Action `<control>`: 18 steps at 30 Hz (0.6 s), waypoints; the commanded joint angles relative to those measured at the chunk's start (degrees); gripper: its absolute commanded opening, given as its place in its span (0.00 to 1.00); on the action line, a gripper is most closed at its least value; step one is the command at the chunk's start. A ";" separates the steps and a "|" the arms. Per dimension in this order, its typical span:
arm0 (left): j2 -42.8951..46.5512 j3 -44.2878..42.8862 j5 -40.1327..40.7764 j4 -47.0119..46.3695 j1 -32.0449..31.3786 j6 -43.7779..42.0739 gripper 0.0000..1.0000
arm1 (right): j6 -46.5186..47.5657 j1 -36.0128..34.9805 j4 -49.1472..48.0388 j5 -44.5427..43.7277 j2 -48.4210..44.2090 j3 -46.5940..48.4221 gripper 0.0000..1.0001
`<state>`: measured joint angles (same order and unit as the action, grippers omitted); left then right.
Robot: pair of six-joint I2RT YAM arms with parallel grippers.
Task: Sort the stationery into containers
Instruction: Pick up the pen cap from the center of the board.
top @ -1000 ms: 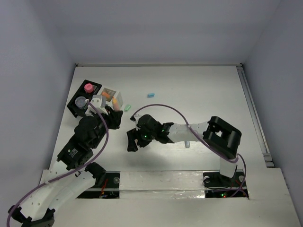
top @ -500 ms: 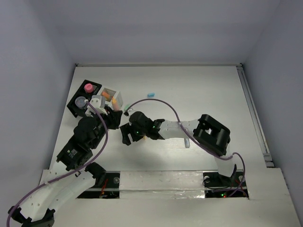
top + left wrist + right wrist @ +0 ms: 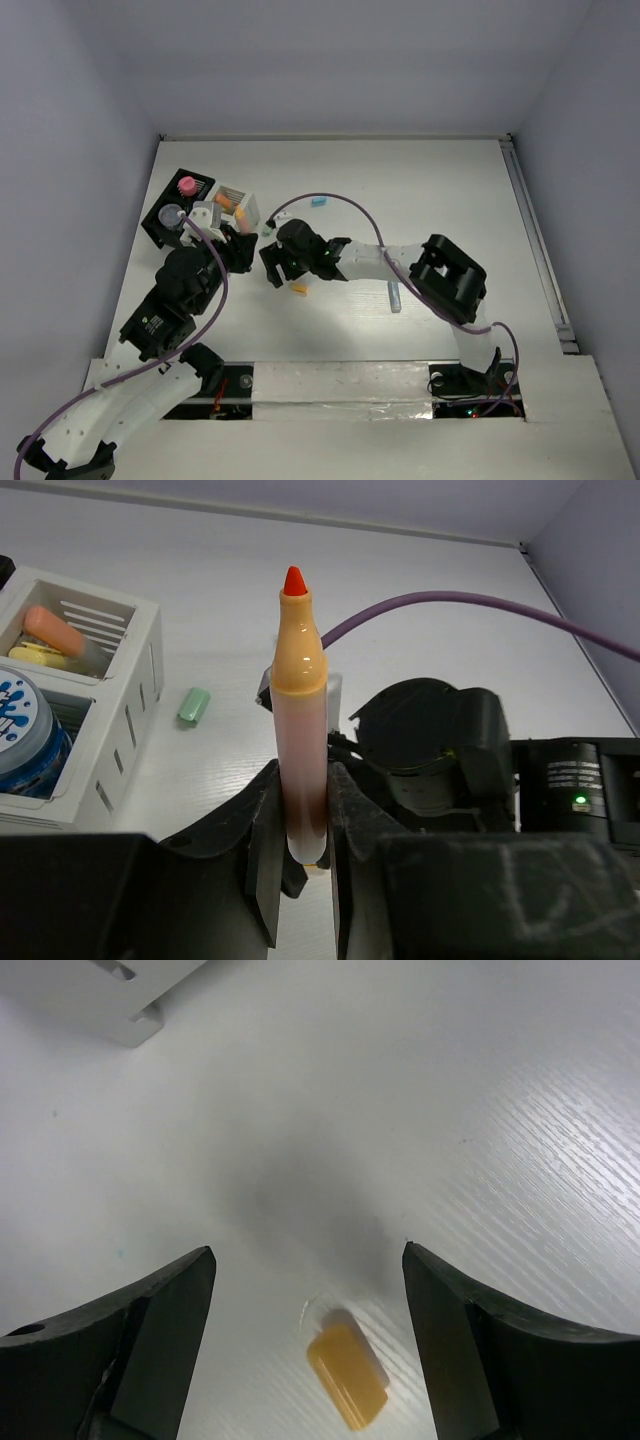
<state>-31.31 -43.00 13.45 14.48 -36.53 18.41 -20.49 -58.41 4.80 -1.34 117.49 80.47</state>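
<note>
Left gripper [image 3: 300,825] is clamped narrow on an orange marker [image 3: 299,710]. The barrel stands upright between the fingers [image 3: 262,845] with the red tip at 12 o'clock in the wrist view. Right gripper [image 3: 308,1260] is spread wide with nothing between the pads. It is over the bare table [image 3: 470,1080], and a small orange cap [image 3: 346,1378] lies loose on the surface at its 6 o'clock, between the two fingers (contact can't be told, looks apart). The white box [image 3: 130,695] sits at 9 o'clock of the marker. Its far compartment holds an orange stick [image 3: 55,630] and a yellow stick [image 3: 32,657], and the near one holds a blue-lidded tub [image 3: 18,730]. A green stick [image 3: 194,704] lies on the table just beside the box, at its 3 o'clock. Overhead, the black tray [image 3: 203,183] adjoins the box at the table's 10 o'clock, with a pink piece [image 3: 186,184] and a grey-lidded tub [image 3: 172,214] inside. A blue stick [image 3: 319,201] lies loose at 12 o'clock of the right arm. A pale blue stick [image 3: 395,296] lies at 6 o'clock, close by the forearm.
</note>
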 commanded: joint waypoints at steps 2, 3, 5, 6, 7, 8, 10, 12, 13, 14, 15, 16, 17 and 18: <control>0.46 -0.68 0.43 -1.74 -0.12 -0.84 0.00 | 8.43 -0.47 3.88 -0.86 -7.36 -1.01 0.81; 0.55 -0.68 0.35 -1.82 -0.12 -0.84 0.00 | 11.58 -0.47 5.38 0.19 -7.28 -0.84 0.81; 0.37 -0.68 0.00 -1.91 -0.12 -0.92 0.00 | 13.80 -0.47 9.07 3.08 -6.66 -0.49 0.81; 0.37 -0.68 -0.09 -2.00 -0.12 -0.92 0.00 | 15.73 -0.47 10.13 3.97 -6.49 -0.49 0.81; 0.37 -0.77 -0.18 -2.00 -0.12 -1.01 0.00 | 16.18 -0.47 11.19 3.28 -6.14 -0.31 0.76; 0.37 -0.77 -0.27 -2.00 -0.12 -1.01 0.00 | 16.97 -0.47 13.29 2.76 -5.70 0.21 0.69; 0.72 -0.68 -0.27 -1.91 -0.12 -0.92 0.00 | 19.78 -0.47 14.71 1.88 -5.26 0.65 0.61; 0.90 -0.68 -0.27 -1.91 -0.12 -0.84 0.00 | 23.81 -0.47 15.58 1.70 -4.56 1.44 0.62; 0.99 -0.59 -0.27 -1.91 -0.12 -0.92 0.00 | 24.53 -0.47 16.29 1.70 -4.12 2.14 0.63; 0.99 -0.59 -0.36 -1.91 -0.12 -0.84 0.00 | 25.32 -0.47 16.73 1.70 -3.68 2.76 0.63; 0.99 -0.59 -0.36 -1.91 -0.12 -0.92 0.00 | 26.72 -0.47 17.17 1.70 -3.15 3.72 0.63; 0.99 -0.50 -0.36 -1.82 -0.12 -0.84 0.00 | 27.08 -0.47 17.61 1.70 -2.97 4.25 0.65; 0.99 -0.59 -0.44 -1.82 -0.12 -0.84 0.00 | 27.34 -0.47 17.96 1.70 -2.71 4.70 0.66; 0.99 -0.59 -0.45 -1.82 -0.12 -0.92 0.00 | 27.69 -0.47 17.97 1.87 -2.53 4.87 0.67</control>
<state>-30.89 -43.00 13.47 14.46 -36.53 18.22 2.59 -58.57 20.67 0.40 114.50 81.91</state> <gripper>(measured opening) 0.149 0.655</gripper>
